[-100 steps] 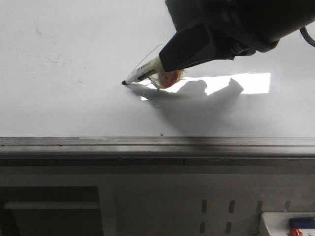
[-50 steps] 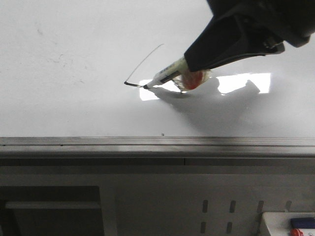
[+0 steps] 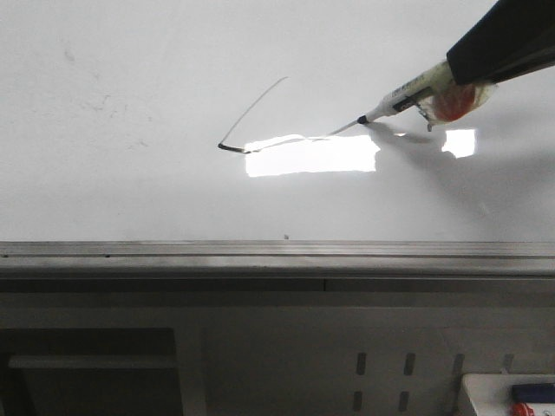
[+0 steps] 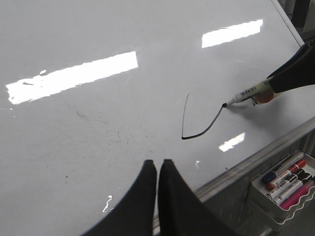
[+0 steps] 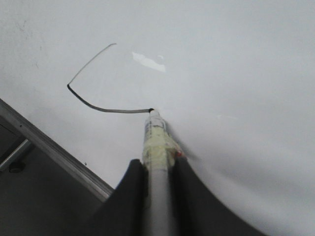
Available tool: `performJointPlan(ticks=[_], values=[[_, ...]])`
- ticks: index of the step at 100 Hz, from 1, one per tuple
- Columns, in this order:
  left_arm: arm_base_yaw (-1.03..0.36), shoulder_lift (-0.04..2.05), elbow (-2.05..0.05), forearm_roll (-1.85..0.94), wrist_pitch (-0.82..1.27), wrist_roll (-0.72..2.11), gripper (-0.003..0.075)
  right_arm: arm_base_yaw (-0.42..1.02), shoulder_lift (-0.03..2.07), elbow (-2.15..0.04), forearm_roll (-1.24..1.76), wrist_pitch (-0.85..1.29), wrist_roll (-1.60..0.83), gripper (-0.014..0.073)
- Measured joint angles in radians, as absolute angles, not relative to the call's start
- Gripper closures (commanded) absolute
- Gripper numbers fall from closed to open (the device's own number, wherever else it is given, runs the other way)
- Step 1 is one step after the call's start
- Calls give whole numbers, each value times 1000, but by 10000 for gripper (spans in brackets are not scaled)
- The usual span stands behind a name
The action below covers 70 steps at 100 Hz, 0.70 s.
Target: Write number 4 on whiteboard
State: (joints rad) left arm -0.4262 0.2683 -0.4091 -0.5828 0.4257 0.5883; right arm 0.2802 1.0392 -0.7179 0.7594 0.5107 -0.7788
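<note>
The whiteboard (image 3: 130, 199) fills most of the front view. On it are two strokes of the number 4 (image 3: 251, 110): a thin slanted line and a wavy crossbar running right from its lower end. My right gripper (image 3: 473, 65) is shut on a white marker (image 3: 403, 97) wrapped in tape, whose tip touches the board at the crossbar's right end. The right wrist view shows the marker (image 5: 156, 142) between the fingers and the crossbar (image 5: 106, 110). My left gripper (image 4: 157, 164) is shut and empty, hovering over the board's near edge, apart from the strokes (image 4: 183, 118).
A grey metal rail (image 3: 277, 251) runs along the board's near edge. Below it is a grey perforated panel (image 3: 381, 381). A white tray (image 4: 295, 206) holding several spare markers hangs at the lower right, also seen in the front view (image 3: 473, 390).
My right gripper has moved to the right with the marker on the board. The crossbar has grown from the slanted line's lower end out to the right.
</note>
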Motion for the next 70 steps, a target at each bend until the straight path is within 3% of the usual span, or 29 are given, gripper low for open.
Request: performJointPlan(ticks=[27,44,70], values=[[-426,268,-409,-583,426,588,741,276,984,-739,755,532,-779,637],[-426,268,-409,-583,426,588,741,348,921,-817,757,528,-779,637],[-426,268,-409,-583,426,588,741,427,1022,-841,761,500,-779,637]])
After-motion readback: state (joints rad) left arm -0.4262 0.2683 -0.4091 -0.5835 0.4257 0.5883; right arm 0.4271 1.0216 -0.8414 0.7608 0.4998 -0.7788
